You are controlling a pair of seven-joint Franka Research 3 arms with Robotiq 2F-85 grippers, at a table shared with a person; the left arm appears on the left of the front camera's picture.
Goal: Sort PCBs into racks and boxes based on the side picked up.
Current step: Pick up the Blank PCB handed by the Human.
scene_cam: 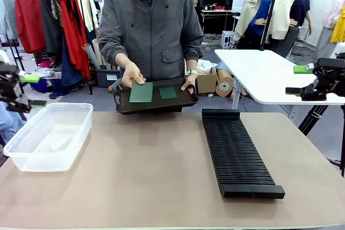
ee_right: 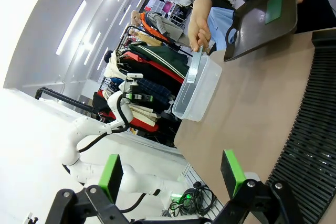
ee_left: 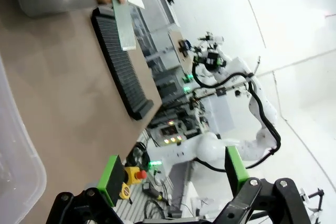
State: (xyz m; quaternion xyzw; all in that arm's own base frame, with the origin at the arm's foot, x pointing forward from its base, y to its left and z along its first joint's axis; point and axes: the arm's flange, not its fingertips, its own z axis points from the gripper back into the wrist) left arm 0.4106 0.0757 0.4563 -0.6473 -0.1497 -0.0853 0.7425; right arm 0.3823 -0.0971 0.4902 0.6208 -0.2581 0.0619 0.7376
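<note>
A person at the far side holds a shallow black tray (scene_cam: 183,102) over the table edge. Two green PCBs lie on it: a larger one (scene_cam: 141,92) that the person's hand (scene_cam: 131,74) tilts up by its edge, and a smaller one (scene_cam: 167,93). The lifted PCB (ee_left: 123,24) (ee_right: 194,65) also shows edge-on in both wrist views. The clear box (scene_cam: 48,136) stands at the table's left, the long black ribbed rack (scene_cam: 237,152) at its right. My left gripper (scene_cam: 33,90) (ee_left: 173,174) hangs open and empty off the left edge. My right gripper (scene_cam: 297,80) (ee_right: 172,174) is open and empty off the right edge.
A white table (scene_cam: 264,74) stands behind at the right. A clothes rail (scene_cam: 54,14) stands at the back left. The brown table top (scene_cam: 145,171) lies bare between box and rack.
</note>
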